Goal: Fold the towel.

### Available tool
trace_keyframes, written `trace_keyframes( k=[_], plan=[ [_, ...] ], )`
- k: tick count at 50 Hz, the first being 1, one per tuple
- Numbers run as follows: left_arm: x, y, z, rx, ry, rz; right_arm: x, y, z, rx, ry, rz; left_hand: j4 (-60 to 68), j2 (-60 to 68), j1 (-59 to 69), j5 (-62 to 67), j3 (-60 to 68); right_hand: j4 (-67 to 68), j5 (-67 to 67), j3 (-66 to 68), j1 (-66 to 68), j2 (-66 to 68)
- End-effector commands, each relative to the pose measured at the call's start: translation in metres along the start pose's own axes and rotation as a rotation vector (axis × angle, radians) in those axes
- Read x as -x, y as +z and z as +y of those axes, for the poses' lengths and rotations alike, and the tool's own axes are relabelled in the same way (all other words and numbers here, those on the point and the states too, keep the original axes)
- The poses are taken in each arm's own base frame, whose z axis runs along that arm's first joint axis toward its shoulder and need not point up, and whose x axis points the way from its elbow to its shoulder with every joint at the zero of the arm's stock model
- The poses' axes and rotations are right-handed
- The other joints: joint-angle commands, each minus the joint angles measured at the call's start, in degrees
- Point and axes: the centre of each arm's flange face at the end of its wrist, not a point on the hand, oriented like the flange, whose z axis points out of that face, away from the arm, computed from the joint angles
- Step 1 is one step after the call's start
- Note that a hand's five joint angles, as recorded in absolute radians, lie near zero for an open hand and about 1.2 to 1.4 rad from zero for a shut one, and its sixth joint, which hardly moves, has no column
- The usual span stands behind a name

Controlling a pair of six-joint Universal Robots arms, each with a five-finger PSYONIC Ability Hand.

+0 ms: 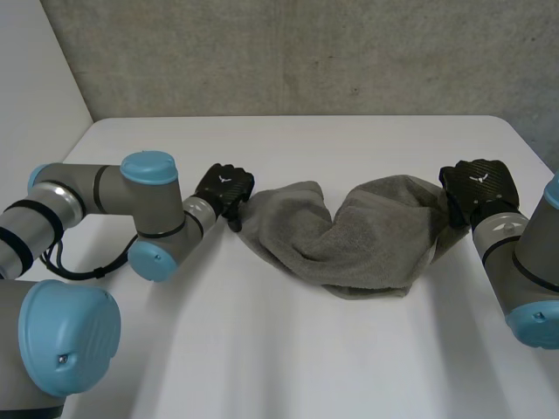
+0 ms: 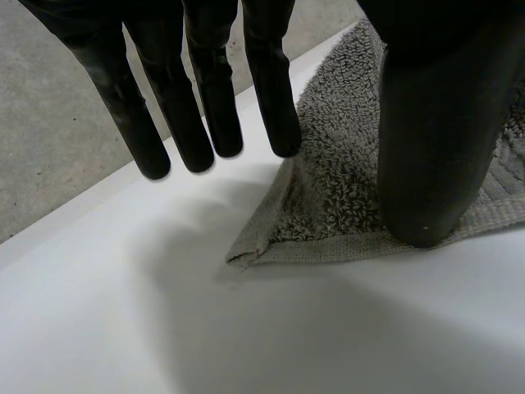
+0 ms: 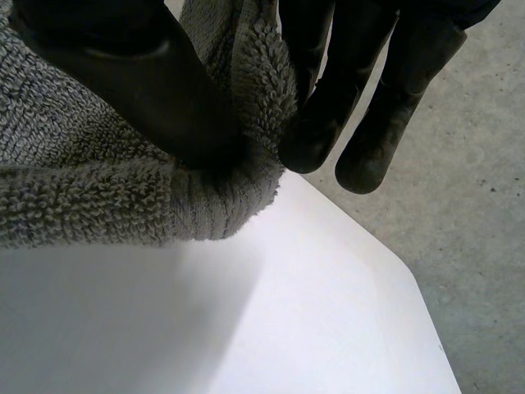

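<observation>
grey towel (image 1: 349,240) bunched in a hump at mid-worktop (image 1: 288,349), between the two hands. left hand (image 2: 205,107): fingers straight and spread from the thumb, which hangs over the towel's left-end corner; nothing gripped. right hand (image 3: 164,90): thumb and fingers pinched on the opposite edge. risk: a lift now would probably raise one side only and drag the heap, because the left corner is unheld. no legible brand or writing.
</observation>
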Motion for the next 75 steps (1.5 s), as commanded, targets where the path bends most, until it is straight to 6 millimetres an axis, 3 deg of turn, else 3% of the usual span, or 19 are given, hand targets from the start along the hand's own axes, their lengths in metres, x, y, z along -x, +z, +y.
trace_keyframes(
  k=[1,11,15,16,23,36,41,43,49,51,53,54,58,60,65,66,71,73,75],
  plan=[
    [-0.006,-0.001,-0.001,-0.010,0.005,0.047,0.001,0.000,0.001,0.003,-0.005,-0.001,9.24,9.07,9.31,12.65,9.33,3.03,3.55,2.78,4.32,4.40],
    [-0.011,-0.006,0.002,0.029,-0.006,0.093,0.000,0.000,0.001,0.003,-0.005,-0.001,10.76,10.59,10.83,14.17,10.85,3.03,3.55,2.78,4.32,4.40],
    [-0.014,-0.009,0.000,0.043,-0.012,0.120,0.001,-0.001,0.001,0.005,-0.005,-0.002,26.74,26.57,26.81,30.15,26.83,3.03,3.55,2.78,4.32,4.40],
    [-0.015,-0.011,-0.001,0.056,-0.017,0.135,0.001,-0.001,0.001,0.005,-0.005,-0.002,38.89,38.72,38.97,42.31,38.98,3.03,3.55,2.78,4.32,4.40],
    [-0.014,-0.022,-0.015,0.087,-0.026,0.143,0.002,-0.002,0.001,0.005,-0.006,-0.005,39.16,38.99,39.23,42.57,39.25,3.03,3.55,2.78,4.32,4.40],
    [-0.015,-0.080,-0.044,0.194,-0.054,0.162,0.006,-0.005,-0.002,-0.004,-0.008,-0.018,39.16,38.99,39.23,42.57,39.25,3.03,3.55,2.78,4.32,4.40],
    [0.003,-0.104,-0.057,0.213,-0.067,0.091,0.008,-0.009,-0.010,-0.013,-0.022,-0.031,39.16,38.99,39.23,42.57,39.25,3.03,3.55,2.78,4.32,4.40],
    [0.028,-0.120,-0.071,0.205,-0.080,0.008,0.007,-0.012,-0.015,-0.015,-0.031,-0.042,39.16,38.99,39.23,42.57,39.25,3.03,3.55,2.78,4.32,4.40],
    [0.048,-0.144,-0.099,0.146,-0.077,-0.051,-0.009,-0.040,-0.073,-0.082,-0.039,-0.134,39.16,38.99,39.23,42.57,39.25,3.03,3.55,2.78,4.32,4.40],
    [0.065,-0.165,-0.129,0.071,-0.080,-0.108,-0.013,-0.051,-0.091,-0.093,-0.037,-0.175,39.16,38.99,39.23,42.57,39.25,3.03,3.55,2.78,4.32,4.40],
    [0.073,-0.176,-0.145,0.032,-0.092,-0.139,-0.024,-0.073,-0.127,-0.110,-0.028,-0.241,39.16,38.99,39.23,42.57,39.25,3.03,3.55,2.78,4.32,4.40],
    [0.081,-0.186,-0.160,-0.011,-0.107,-0.167,-0.025,-0.073,-0.127,-0.110,-0.028,-0.242,39.16,38.99,39.23,42.57,39.25,3.03,3.55,2.78,4.32,4.40],
    [0.095,-0.203,-0.187,-0.095,-0.135,-0.217,-0.036,-0.091,-0.159,-0.131,-0.027,-0.271,39.16,38.99,39.23,42.57,39.25,3.03,3.55,2.78,4.32,4.40],
    [0.103,-0.209,-0.198,-0.129,-0.147,-0.242,-0.051,-0.102,-0.193,-0.187,-0.033,-0.262,39.16,38.99,39.23,42.57,39.25,3.03,3.55,2.78,4.32,4.40],
    [0.129,-0.205,-0.211,-0.167,-0.176,-0.295,-0.058,-0.087,-0.211,-0.234,-0.046,-0.227,39.16,38.99,39.23,42.57,39.25,3.03,3.55,2.78,4.32,4.40],
    [0.129,-0.204,-0.211,-0.167,-0.176,-0.296,-0.057,-0.073,-0.210,-0.231,-0.046,-0.223,39.16,38.99,39.23,42.57,39.25,3.03,3.55,2.78,4.32,4.40],
    [0.151,-0.172,-0.201,-0.168,-0.204,-0.318,-0.046,-0.035,-0.212,-0.235,-0.049,-0.181,39.16,38.99,39.23,42.57,39.25,3.03,3.55,2.78,4.32,4.40],
    [0.164,-0.146,-0.200,-0.211,-0.211,-0.323,-0.040,-0.025,-0.215,-0.250,-0.050,-0.157,39.16,38.99,39.23,42.57,39.25,3.03,3.55,2.78,4.32,4.40],
    [0.172,-0.138,-0.205,-0.250,-0.209,-0.336,-0.029,-0.001,-0.229,-0.338,-0.039,-0.069,39.16,38.99,39.23,42.57,39.25,3.03,3.55,2.78,4.32,4.40]
  ],
)
